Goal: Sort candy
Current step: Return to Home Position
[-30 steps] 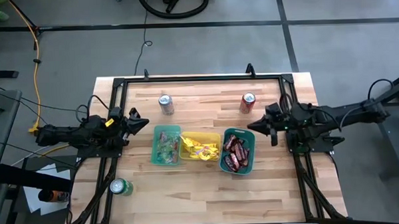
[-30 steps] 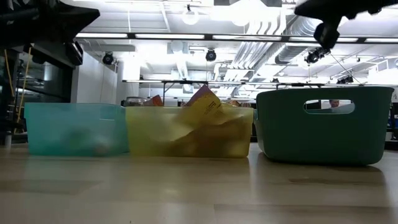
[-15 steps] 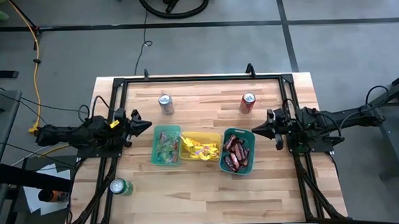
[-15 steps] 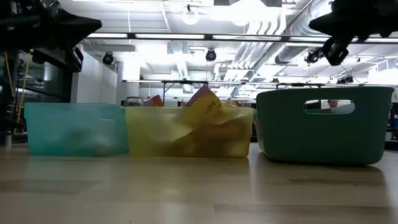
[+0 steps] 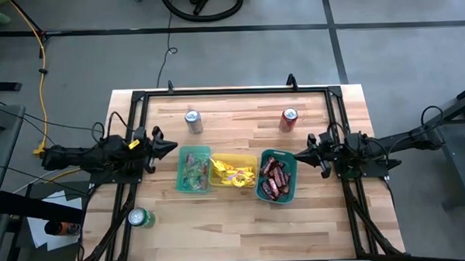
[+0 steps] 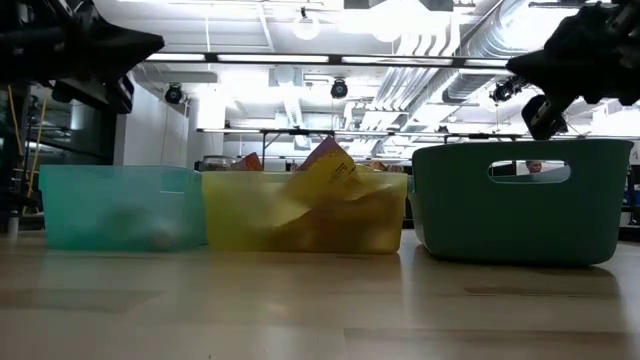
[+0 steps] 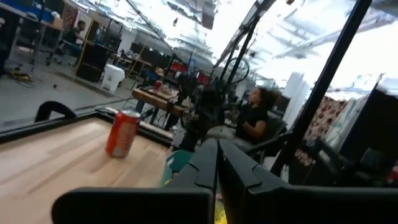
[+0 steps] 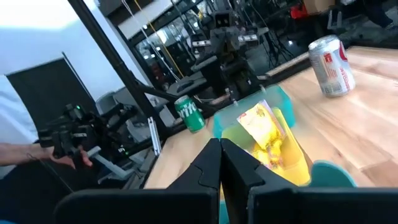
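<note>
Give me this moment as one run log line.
left gripper shut, empty, beside green plastic bin | right gripper shut, empty, beside teal plastic bin | wrapped candy inside bins

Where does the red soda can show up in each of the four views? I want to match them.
High view: the red can stands upright toward the far side, right of centre, beyond the dark green bin.
Low view: not in it.
Left wrist view: left of centre, standing on the wood.
Right wrist view: not in it; the one there is the silver can.
Shared landmark: the yellow bin, middle of three in the high, low and right wrist views.
</note>
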Motion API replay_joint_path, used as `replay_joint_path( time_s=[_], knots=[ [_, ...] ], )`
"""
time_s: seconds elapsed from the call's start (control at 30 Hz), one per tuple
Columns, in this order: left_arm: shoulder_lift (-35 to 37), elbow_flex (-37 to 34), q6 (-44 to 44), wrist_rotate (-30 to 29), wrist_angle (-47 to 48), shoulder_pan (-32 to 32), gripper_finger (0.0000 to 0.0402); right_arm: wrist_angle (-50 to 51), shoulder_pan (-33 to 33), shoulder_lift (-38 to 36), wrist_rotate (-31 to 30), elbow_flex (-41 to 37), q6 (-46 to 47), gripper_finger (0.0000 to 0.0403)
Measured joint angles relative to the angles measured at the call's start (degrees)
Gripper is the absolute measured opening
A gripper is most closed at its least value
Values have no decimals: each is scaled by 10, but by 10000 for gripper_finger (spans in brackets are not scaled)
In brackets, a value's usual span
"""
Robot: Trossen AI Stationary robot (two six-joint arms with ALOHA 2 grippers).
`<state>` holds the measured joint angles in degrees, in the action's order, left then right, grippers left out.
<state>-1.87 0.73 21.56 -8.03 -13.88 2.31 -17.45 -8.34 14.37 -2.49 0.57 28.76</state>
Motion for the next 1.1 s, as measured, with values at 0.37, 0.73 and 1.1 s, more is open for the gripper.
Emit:
replay_joint_path(
  time_s=[0.37,0.73,1.1],
  knots=[
    [0,0,7,0,108,0,0,5,-1,-3,26,0,-73,0],
    [-1,0,8,0,122,0,0,99,-1,-2,31,0,-42,0],
    [-1,0,8,0,121,0,0,171,-1,0,30,1,-33,0]
  ],
)
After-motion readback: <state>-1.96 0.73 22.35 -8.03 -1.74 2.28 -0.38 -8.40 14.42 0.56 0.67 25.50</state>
